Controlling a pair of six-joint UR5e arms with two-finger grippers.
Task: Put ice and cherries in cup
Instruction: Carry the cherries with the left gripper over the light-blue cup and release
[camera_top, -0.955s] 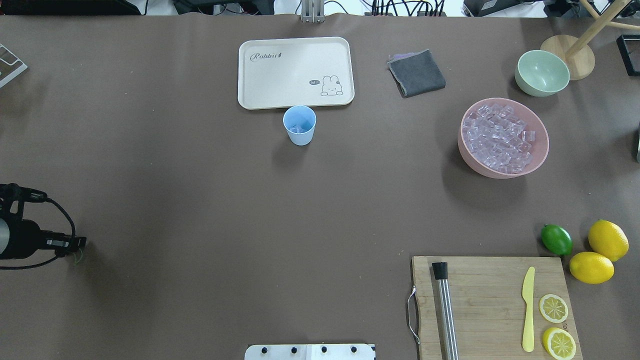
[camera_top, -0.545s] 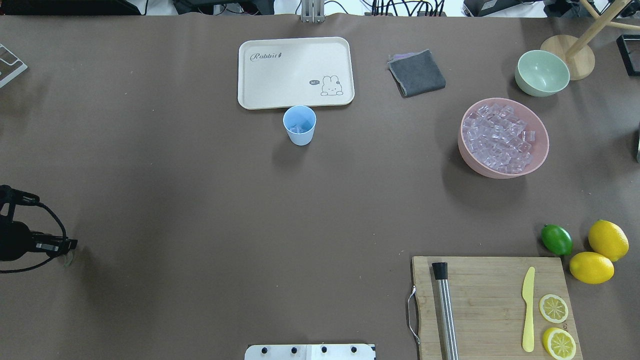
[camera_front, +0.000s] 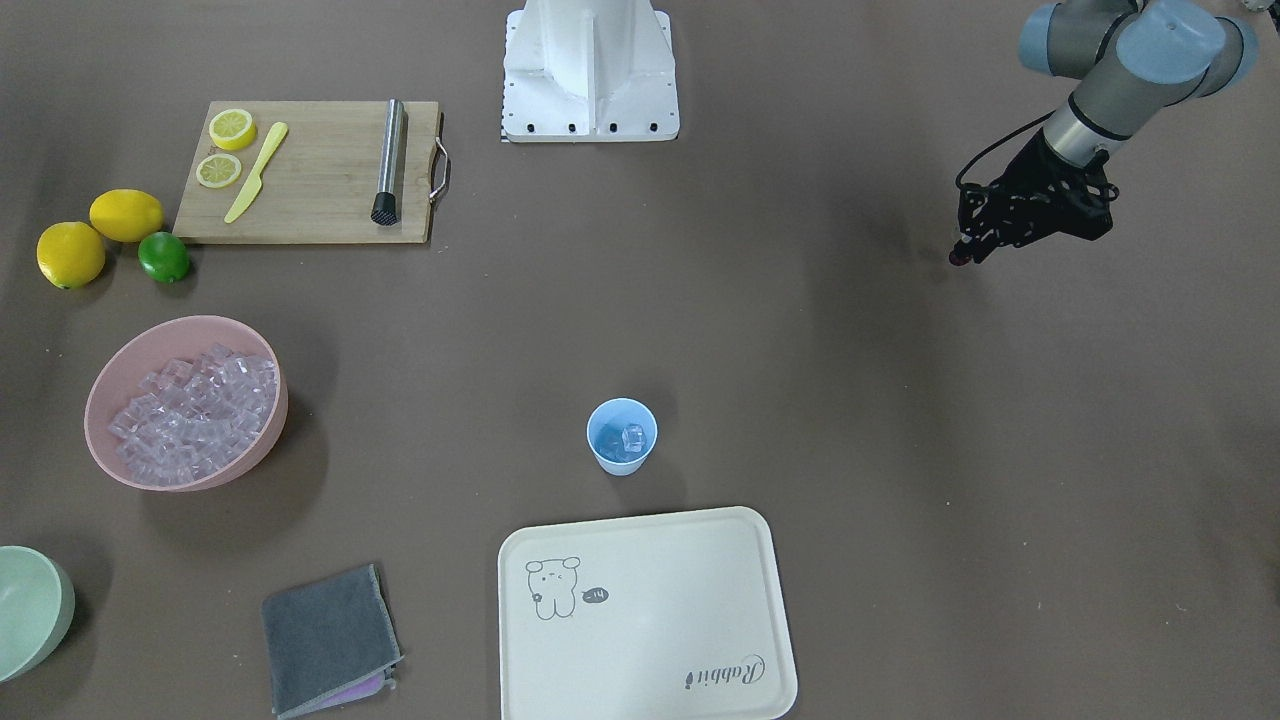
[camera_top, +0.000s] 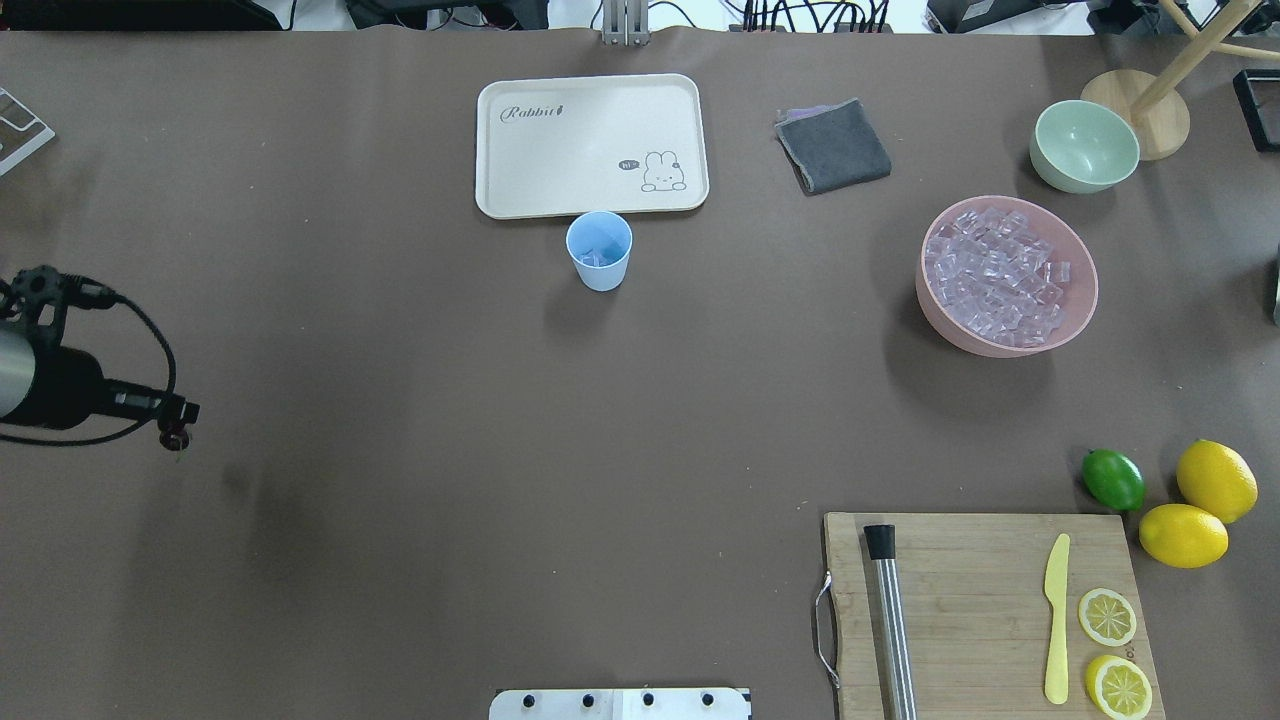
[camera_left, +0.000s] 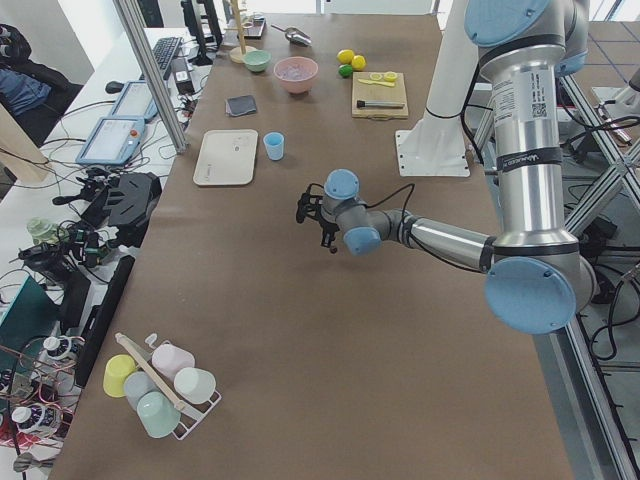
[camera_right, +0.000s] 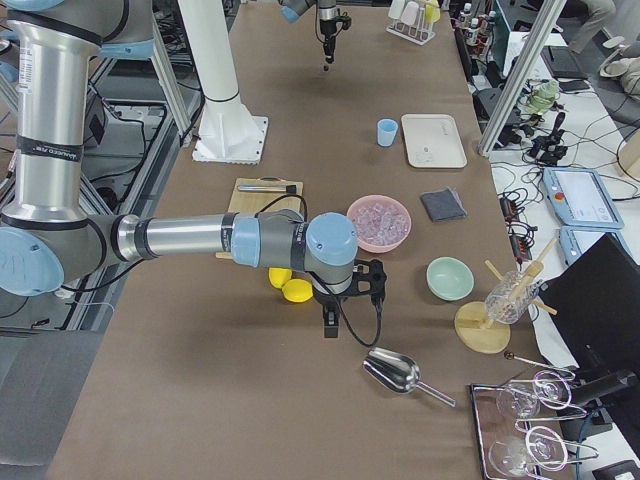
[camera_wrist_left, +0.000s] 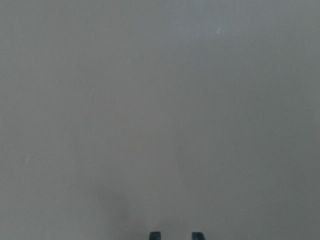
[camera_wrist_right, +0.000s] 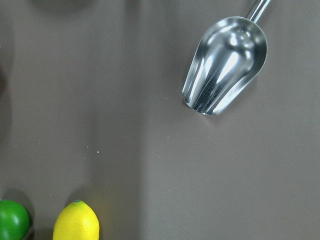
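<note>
Barely discernible cherries (camera_top: 177, 438) at left end effector (camera_top: 184, 412)

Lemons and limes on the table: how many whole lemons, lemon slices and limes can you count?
Whole lemons: 2
Lemon slices: 2
Limes: 1
Total: 5

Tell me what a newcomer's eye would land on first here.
The large pink bowl heaped with clear ice cubes stands out at the right of the overhead view. At its left edge, the left gripper holds small dark red cherries, far from the light-blue round cup beside the cream tray.
</note>
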